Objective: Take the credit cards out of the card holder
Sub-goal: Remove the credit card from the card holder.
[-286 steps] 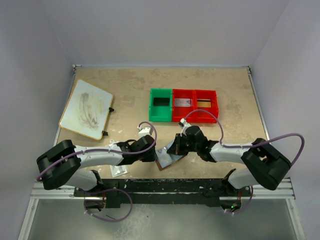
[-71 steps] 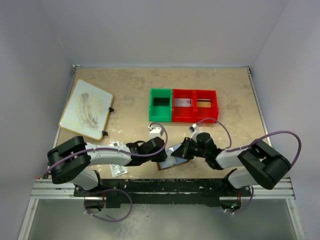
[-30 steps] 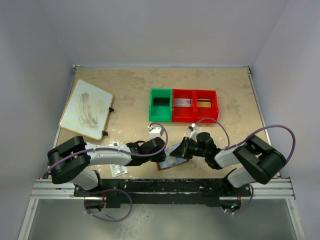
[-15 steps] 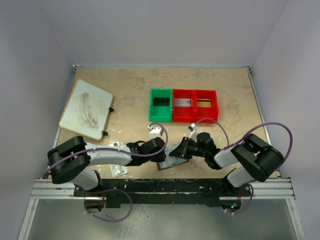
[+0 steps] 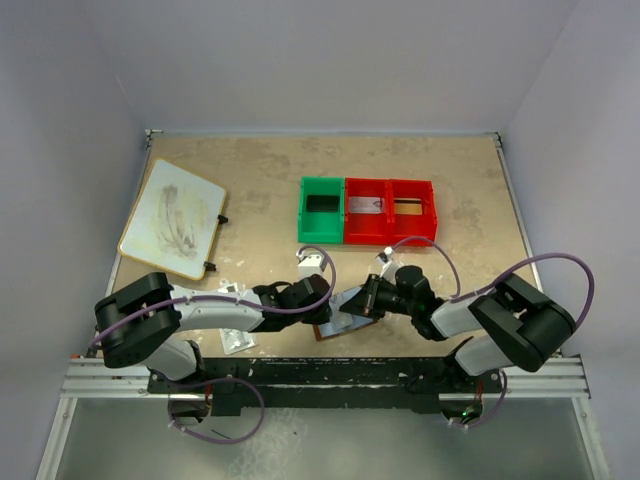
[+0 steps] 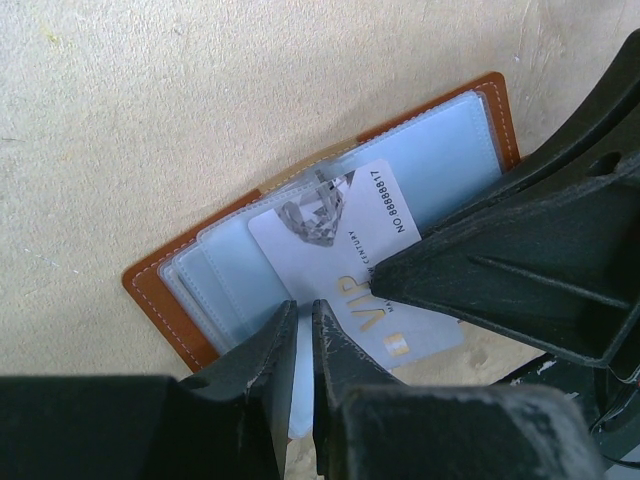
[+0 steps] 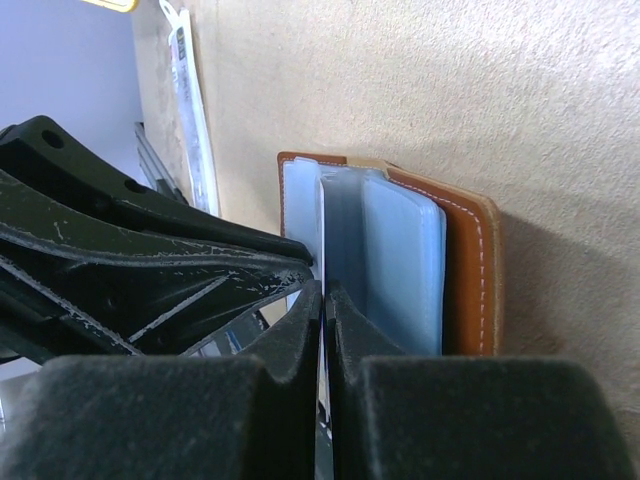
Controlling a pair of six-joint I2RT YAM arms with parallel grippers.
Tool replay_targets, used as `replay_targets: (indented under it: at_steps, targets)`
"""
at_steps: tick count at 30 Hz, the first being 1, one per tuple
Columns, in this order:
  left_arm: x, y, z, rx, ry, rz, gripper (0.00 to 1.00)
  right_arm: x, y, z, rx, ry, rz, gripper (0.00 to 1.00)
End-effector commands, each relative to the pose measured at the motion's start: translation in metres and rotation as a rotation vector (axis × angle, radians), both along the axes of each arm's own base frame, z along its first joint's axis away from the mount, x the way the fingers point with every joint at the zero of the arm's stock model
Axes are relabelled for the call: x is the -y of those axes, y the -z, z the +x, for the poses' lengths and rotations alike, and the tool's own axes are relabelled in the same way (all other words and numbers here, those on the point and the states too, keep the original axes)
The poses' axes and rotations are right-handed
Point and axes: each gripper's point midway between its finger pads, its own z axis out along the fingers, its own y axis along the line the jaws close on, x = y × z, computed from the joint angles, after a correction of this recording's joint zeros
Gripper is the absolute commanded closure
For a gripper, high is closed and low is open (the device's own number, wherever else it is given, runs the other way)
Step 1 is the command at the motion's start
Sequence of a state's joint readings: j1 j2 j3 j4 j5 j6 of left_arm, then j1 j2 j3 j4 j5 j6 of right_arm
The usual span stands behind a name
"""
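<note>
The silvery grey credit card (image 6: 330,260), printed with a diamond figure and "VIP", stuck partway out of a bluish-grey clear pocket of the brown leather card holder (image 6: 160,300). The card holder (image 5: 338,325) lay open on the speckled tan table (image 5: 250,170), near its front edge and between the two arms.

The right gripper (image 7: 322,290) had its black fingers clenched on a thin pale edge, which in the left wrist view matched the side of the silvery grey credit card, where its tip (image 6: 385,275) sat. The left gripper (image 6: 303,305) came in from the opposite side, its fingers drawn almost together on a bluish pocket leaf of the card holder. From above, the two grippers met tip to tip over the open holder (image 5: 322,300) (image 5: 352,302).

Farther back stood a row of plastic bins, one green (image 5: 320,212) and two red (image 5: 390,226), touching side by side. A smudged white board with a yellow rim (image 5: 172,220) lay tilted at the far left, and a small clear packet (image 5: 237,342) lay near the left arm.
</note>
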State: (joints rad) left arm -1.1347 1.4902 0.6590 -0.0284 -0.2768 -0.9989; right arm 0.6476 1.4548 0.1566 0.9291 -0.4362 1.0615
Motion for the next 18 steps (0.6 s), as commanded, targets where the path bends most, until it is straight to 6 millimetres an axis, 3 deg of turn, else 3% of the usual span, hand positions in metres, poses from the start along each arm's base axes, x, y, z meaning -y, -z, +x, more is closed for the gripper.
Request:
replay_targets:
  at_steps: [1, 8, 13, 18]
  targets:
    - [-0.0208, 0.0134, -0.0038, -0.004, 0.001, 0.103, 0.91, 0.003, 0.0, 0.0042, 0.02, 0.019, -0.018, 0.96]
    - [-0.0161, 0.0105, -0.0014, 0.004, 0.009, 0.102, 0.91, 0.0013, -0.0028, 0.0052, 0.019, 0.015, -0.015, 0.82]
    - [-0.0159, 0.0125, -0.0019, -0.001, 0.011, 0.108, 0.91, 0.0024, -0.0057, 0.0069, 0.025, 0.03, -0.014, 0.92]
    - [-0.0167, 0.0127, -0.0021, -0.004, 0.007, 0.11, 0.91, 0.005, -0.0055, 0.0087, 0.026, 0.044, -0.033, 0.95]
